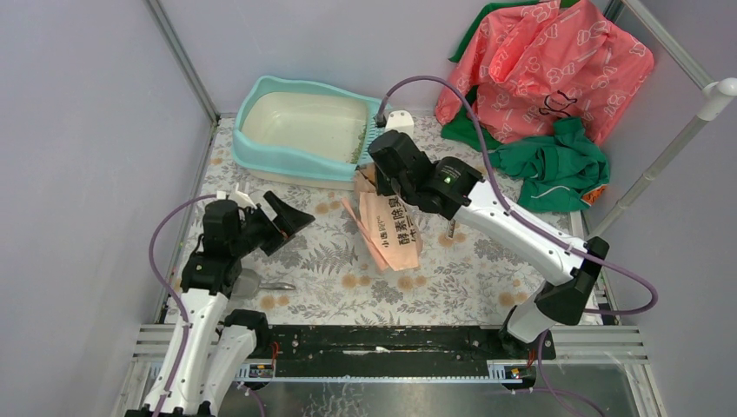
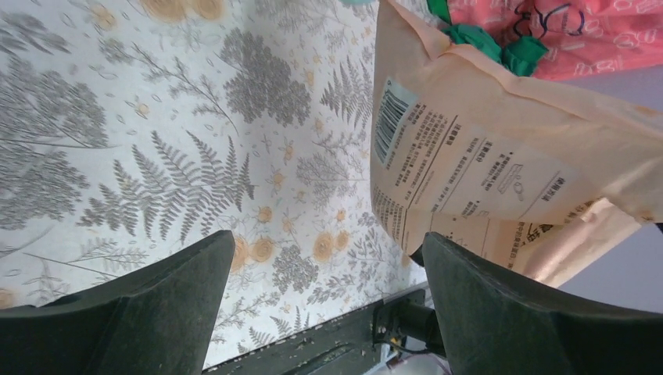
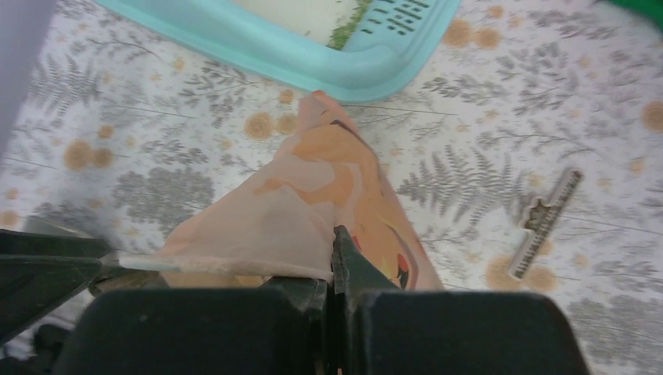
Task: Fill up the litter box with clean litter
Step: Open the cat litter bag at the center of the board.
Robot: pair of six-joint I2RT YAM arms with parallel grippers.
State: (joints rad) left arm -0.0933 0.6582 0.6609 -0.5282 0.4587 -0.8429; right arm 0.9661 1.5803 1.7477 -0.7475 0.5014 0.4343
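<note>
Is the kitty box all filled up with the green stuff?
No, the litter box is mostly bare cream inside in the top view, with only a thin strip of clean litter along one end.

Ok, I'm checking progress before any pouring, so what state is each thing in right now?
litter box: upright, nearly empty.
clean litter: thin green strip by the grille.
litter bag: hanging in the air, top edge pinched.
right hand: shut on the litter bag.
left hand: open, empty.
grey scoop: lying on the table, unheld.
</note>
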